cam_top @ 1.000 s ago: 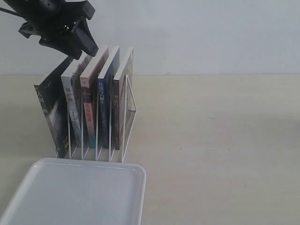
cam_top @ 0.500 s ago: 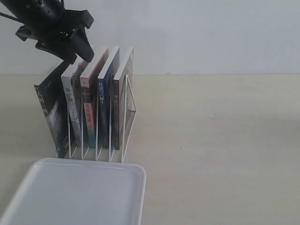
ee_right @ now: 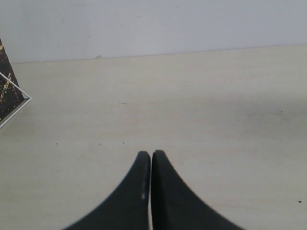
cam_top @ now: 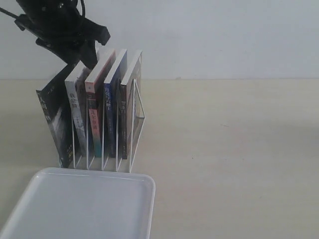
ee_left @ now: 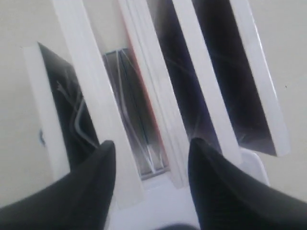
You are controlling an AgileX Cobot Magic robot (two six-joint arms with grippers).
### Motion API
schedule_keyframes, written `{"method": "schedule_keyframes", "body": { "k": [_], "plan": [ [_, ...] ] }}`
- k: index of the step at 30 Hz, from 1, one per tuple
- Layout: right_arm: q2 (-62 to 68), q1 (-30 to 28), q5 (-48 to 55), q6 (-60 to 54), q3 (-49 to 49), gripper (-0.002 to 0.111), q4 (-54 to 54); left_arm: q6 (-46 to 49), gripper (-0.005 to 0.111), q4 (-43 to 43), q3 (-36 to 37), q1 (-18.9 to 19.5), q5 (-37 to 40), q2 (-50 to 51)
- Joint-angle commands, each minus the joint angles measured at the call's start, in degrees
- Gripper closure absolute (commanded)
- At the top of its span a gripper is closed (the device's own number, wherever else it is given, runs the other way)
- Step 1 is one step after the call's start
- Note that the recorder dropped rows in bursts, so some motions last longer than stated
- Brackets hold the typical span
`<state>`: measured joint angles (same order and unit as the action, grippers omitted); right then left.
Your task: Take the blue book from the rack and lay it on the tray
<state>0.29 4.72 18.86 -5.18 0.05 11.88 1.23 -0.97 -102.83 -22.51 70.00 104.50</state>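
Note:
The white wire rack (cam_top: 139, 106) holds several upright books. The blue book (cam_top: 110, 117) is the second one from its right end, blue spine toward the camera, between a red-spined book (cam_top: 94, 119) and a dark-spined one. My left gripper (cam_top: 85, 56) hangs open just above the book tops, left of the blue book. In the left wrist view the left gripper (ee_left: 151, 151) spans the red-covered book and a white-edged one; the blue book's page edge (ee_left: 210, 86) runs just past one finger (ee_left: 204, 158). The white tray (cam_top: 75, 204) lies in front of the rack. My right gripper (ee_right: 151, 154) is shut over bare table.
A black book (cam_top: 54, 119) leans at the rack's left end. The pale tabletop (cam_top: 224, 149) stretches to the right of the rack, with a white wall behind. A corner of the rack with a dark book cover (ee_right: 8, 91) shows in the right wrist view.
The left gripper has shifted slightly and turned above the book tops. The books, rack and tray have not moved.

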Motion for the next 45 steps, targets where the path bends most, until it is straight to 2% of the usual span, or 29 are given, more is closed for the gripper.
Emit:
{"method": "schedule_keyframes", "body": {
  "k": [1, 4, 18, 45],
  "plan": [
    [-0.29, -0.15, -0.38, 0.06, -0.05, 0.108, -0.34, -2.98, 0.061, -0.92, -2.7, -2.29, -0.04, -0.77],
    [-0.29, -0.15, -0.38, 0.06, -0.05, 0.108, -0.34, -4.14, 0.061, -0.94, -3.23, -3.5, -0.04, -0.66],
    [-0.29, -0.15, -0.38, 0.06, -0.05, 0.108, -0.34, -6.75, 0.061, 0.63, -3.23, -3.5, -0.04, 3.82],
    [-0.29, -0.15, -0.26, 0.06, -0.05, 0.108, -0.24, -9.38, 0.066, 3.42, -3.23, -3.38, -0.04, 3.79]
  ]
}}
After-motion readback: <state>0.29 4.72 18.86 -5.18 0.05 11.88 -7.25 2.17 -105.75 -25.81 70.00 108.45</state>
